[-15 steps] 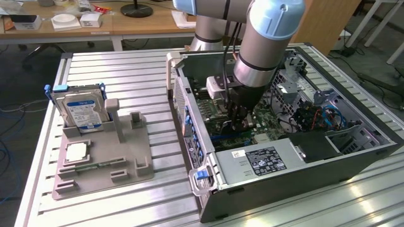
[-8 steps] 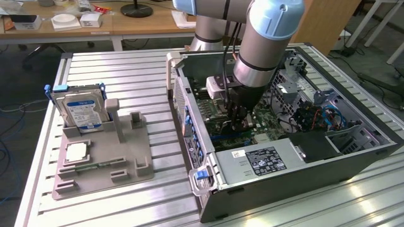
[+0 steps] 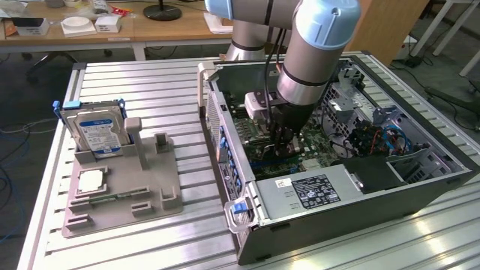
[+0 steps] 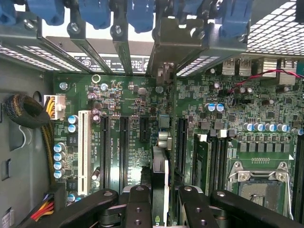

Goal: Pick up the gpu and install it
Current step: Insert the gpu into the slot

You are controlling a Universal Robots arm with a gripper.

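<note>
GPU (image 4: 160,183) stands edge-on between the gripper's (image 4: 160,209) closed fingers, held upright so its lower edge meets a motherboard (image 4: 118,99) slot. From the exterior view's left: the hard drive (image 3: 95,130) waits in the grey holder (image 3: 120,191), then the open computer case (image 3: 360,191) with the arm inside

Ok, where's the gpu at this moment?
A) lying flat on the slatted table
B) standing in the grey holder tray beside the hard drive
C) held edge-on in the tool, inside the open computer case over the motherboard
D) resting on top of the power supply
C: the wrist view shows the gpu edge-on between the tool's fingers above the motherboard slots, and the exterior view has the tool down inside the computer case.
</note>
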